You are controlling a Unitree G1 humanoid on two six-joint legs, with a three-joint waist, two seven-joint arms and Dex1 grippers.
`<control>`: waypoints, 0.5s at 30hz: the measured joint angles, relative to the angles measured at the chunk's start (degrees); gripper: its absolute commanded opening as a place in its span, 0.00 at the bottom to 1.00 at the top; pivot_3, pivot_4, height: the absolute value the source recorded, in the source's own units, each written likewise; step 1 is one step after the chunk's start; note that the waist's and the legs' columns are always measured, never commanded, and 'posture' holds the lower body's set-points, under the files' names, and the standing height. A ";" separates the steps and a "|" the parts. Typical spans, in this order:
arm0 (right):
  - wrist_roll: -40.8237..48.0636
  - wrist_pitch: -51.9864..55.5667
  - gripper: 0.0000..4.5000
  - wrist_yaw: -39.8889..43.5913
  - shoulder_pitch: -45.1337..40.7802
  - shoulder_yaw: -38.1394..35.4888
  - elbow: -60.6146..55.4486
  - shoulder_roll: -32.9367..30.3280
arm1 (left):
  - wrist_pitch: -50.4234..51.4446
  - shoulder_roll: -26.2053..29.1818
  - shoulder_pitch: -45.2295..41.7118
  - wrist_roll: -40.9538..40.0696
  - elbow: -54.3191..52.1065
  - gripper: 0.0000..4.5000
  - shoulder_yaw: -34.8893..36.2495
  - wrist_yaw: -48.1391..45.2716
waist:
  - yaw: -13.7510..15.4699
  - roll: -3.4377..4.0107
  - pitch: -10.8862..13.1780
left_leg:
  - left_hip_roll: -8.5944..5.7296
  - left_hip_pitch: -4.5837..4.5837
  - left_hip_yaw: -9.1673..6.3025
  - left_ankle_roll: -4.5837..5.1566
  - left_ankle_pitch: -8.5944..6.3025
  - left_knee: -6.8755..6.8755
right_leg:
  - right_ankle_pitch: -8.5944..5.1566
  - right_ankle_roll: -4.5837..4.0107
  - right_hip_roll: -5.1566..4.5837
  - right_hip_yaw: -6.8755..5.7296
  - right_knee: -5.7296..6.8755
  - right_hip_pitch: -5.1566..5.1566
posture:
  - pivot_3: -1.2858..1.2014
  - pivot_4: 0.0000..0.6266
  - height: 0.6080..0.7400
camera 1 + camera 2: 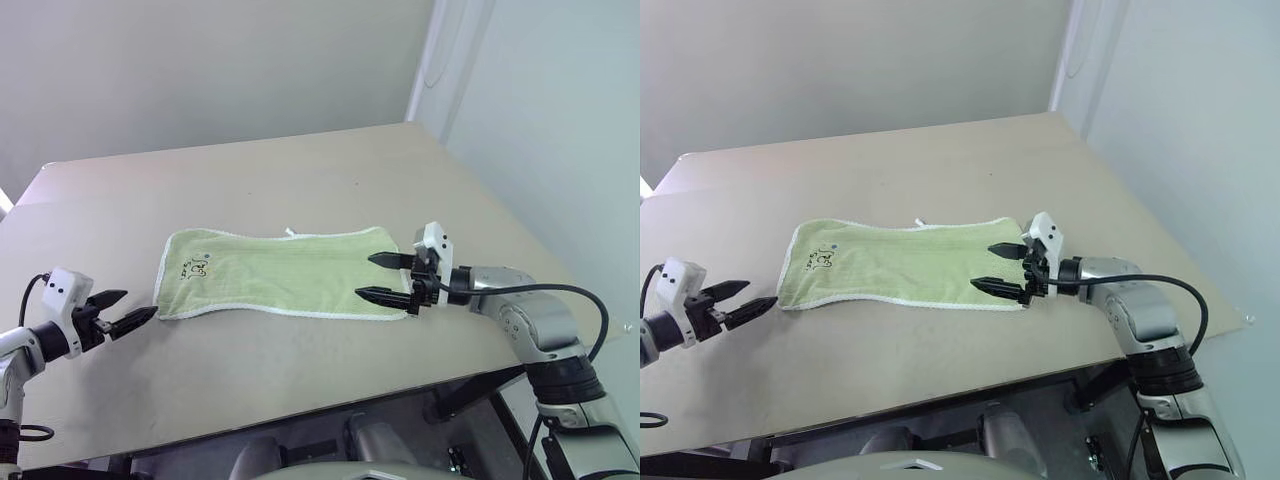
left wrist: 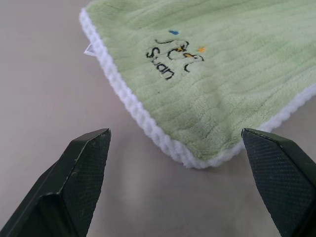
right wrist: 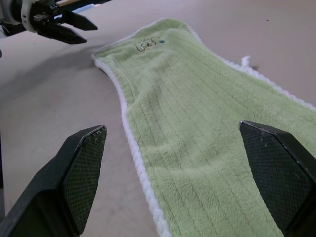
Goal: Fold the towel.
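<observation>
The towel lies spread flat along the middle of the table, long side running left to right, logo at its left end and the small white tag poking out from the far edge, with no fold made yet. The left gripper hovers just off the near left corner, jaws wide and holding nothing, seemingly lined up to bracket that corner. The right gripper sits over the right end, jaws equally wide and empty, straddling that short edge, probably so both ends can be pinched together for the first fold.
</observation>
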 measured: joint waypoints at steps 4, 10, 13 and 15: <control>-1.36 -0.01 1.00 -0.28 0.47 1.07 0.00 -0.11 | -0.44 -0.57 0.00 0.98 1.15 0.99 -0.59 0.39 | -0.03 0.00 0.00 | 0.00 0.00 -0.01 0.00 0.00 -0.01 | 0.00 0.00 0.00 0.00 0.01 0.00 | 0.52 0.00 1.00; -2.81 0.00 1.00 -2.57 0.57 1.70 0.00 0.29 | -0.01 -3.90 -0.61 1.56 1.48 0.99 -3.71 1.50 | 0.26 -0.02 -0.01 | -0.01 -0.02 -0.02 0.00 0.00 0.01 | 0.00 0.00 0.00 0.00 0.01 0.02 | 0.52 0.00 1.00; -3.74 -0.37 1.00 -3.67 0.65 2.02 0.00 0.38 | -0.24 -5.55 -2.84 2.45 2.56 0.99 -4.69 3.30 | 0.55 0.07 -0.03 | -0.02 0.03 -0.03 0.01 0.00 0.06 | 0.00 0.01 0.00 -0.01 0.02 0.11 | 0.52 0.00 1.00; -3.79 -0.37 1.00 -4.35 0.79 2.00 0.00 0.39 | -1.02 -6.57 -3.61 3.26 3.28 0.99 -4.92 4.27 | 0.74 0.15 -0.07 | -0.02 0.06 -0.03 0.00 0.01 0.10 | 0.00 0.01 0.00 -0.01 0.02 0.16 | 0.52 0.00 1.00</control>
